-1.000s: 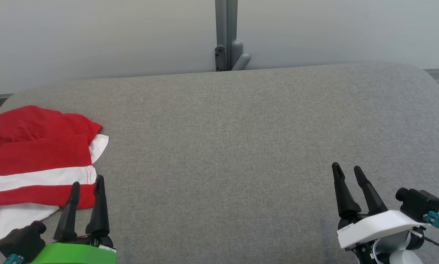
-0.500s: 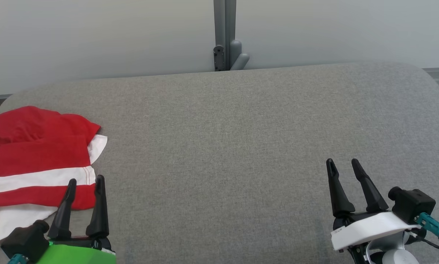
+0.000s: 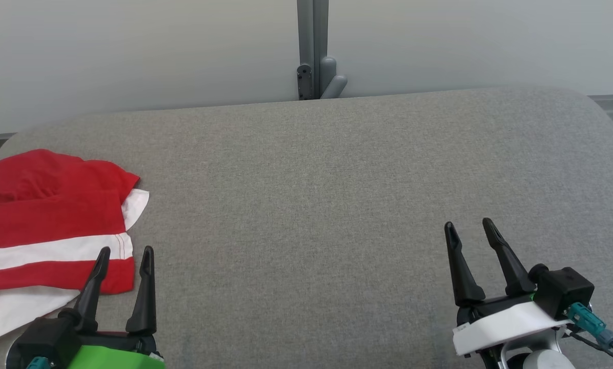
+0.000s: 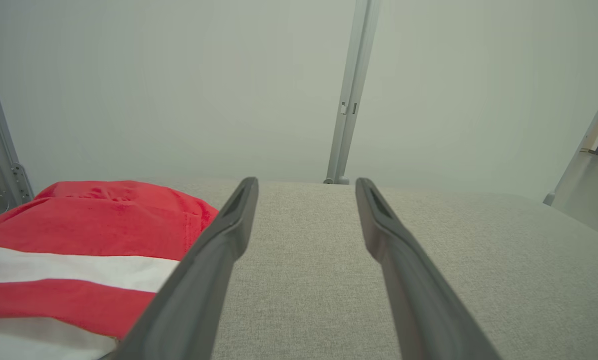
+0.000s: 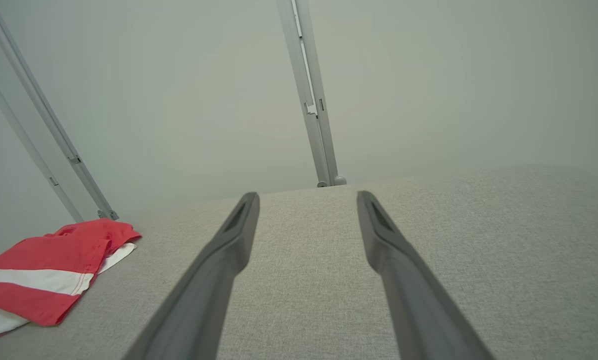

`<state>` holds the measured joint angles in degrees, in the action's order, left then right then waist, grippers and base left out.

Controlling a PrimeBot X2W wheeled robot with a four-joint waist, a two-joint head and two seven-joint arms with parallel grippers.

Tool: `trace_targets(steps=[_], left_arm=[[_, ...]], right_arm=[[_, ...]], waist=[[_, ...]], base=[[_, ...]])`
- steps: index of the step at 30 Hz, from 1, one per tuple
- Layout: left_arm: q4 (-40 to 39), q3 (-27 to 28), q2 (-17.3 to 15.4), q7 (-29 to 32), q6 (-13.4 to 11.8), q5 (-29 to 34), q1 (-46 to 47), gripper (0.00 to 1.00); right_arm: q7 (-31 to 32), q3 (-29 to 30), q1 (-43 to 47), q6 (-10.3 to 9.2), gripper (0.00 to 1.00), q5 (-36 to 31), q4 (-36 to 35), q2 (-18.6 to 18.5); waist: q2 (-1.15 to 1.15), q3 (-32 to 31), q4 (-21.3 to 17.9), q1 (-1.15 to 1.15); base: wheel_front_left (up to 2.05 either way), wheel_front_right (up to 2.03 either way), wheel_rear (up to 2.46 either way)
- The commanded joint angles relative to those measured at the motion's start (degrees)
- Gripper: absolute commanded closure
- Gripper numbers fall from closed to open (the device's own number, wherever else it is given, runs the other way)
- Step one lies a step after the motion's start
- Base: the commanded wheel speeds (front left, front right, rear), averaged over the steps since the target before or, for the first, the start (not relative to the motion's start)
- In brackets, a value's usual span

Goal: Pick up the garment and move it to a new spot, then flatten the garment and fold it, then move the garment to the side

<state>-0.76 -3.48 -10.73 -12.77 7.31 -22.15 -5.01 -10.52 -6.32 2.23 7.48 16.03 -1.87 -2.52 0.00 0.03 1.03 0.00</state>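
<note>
Garment [image 3: 50,215] at left edge of grey tabletop [image 3: 337,205]

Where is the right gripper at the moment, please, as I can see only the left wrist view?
Observer: The right gripper is at the near right, above bare table, well apart from the garment at the far left.
Operator: Thank you. Are its jaws open?
Observer: Yes, they stand wide open with nothing between them.
Operator: Is there more to the garment than the red and white stripes I see?
Observer: A white flap pokes out from under the red cloth at its right edge.
</note>
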Motion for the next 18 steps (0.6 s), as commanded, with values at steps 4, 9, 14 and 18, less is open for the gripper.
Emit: trace_targets(steps=[4,9,14,18], left_arm=[[-1.1,0.3,-0.5,-0.7,0.2,3.7,-0.4,0.00],[-1.5,0.3,-0.5,-1.0,0.2,5.5,-0.5,0.00],[-1.8,0.2,-0.8,-1.4,0.3,7.6,-0.7,0.00],[-1.7,0.0,-0.9,-1.7,0.3,9.5,-1.0,0.00]], right_arm=[[-1.2,-1.3,0.3,0.02,0.00,-3.0,-0.7,-0.4],[-1.9,-1.8,0.4,0.02,0.00,-5.1,-0.8,-0.4],[-2.6,-2.2,0.5,0.02,0.00,-7.3,-1.0,-0.4],[-3.4,-1.7,0.7,0.02,0.00,-9.5,-1.0,-0.4]], waist=[[0.00,0.0,0.0,0.00],[0.00,0.0,-0.1,0.00],[0.00,-0.1,-0.1,0.00],[0.00,-0.2,-0.2,0.00]], base=[[0.00,0.00,0.00],[0.00,0.00,0.00],[0.00,0.00,0.00],[0.00,0.00,0.00]])
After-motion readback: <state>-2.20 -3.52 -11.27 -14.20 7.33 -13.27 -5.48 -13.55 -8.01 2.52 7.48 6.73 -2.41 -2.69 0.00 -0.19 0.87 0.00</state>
